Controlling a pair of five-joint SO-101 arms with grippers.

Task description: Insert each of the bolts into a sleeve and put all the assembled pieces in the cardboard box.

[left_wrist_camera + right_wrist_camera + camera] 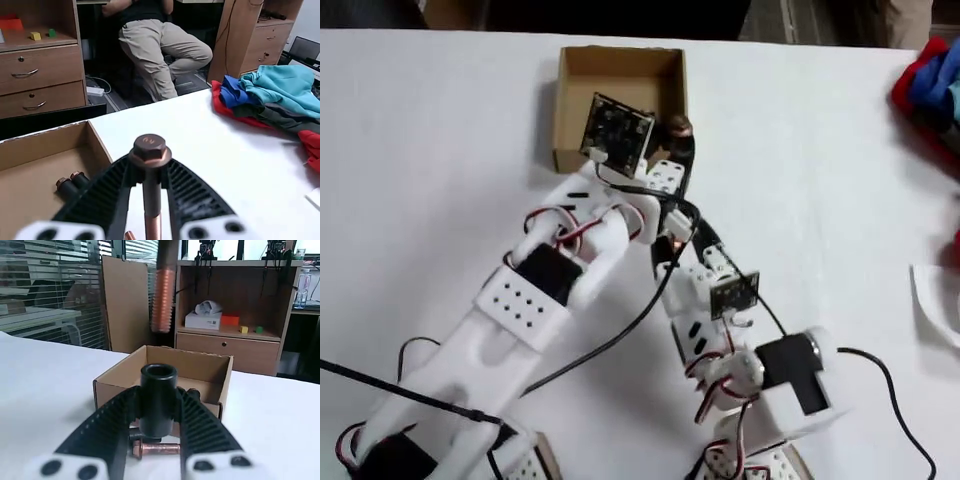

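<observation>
Bolt (679, 127) in the high view is standing on end. You mostly see its hex head from above, long axis straight up and down, right at the edge of the cardboard box (620, 62). The left gripper (676, 145) has it pinched. The box sits on the white table (440, 150), and the arm covers part of its inside.

Left wrist view: the bolt is clamped between the ribbed black fingers (107, 192) just under the head, with the copper shank running down between them. The box is just beside it, and two assembled pieces (70, 182) lie side by side on the box floor against a wall, copper heads showing.

Right wrist view: the right gripper (159, 402) is closed around a black sleeve (158, 377), held upright with its open mouth facing up. The bolt's threaded end hangs above that mouth, pointing down at it and roughly lined up, with a clear gap between them. The box is just behind the sleeve. A loose bolt (156, 448) lies flat on the table under the sleeve, its long axis running along the box's front wall.
</observation>
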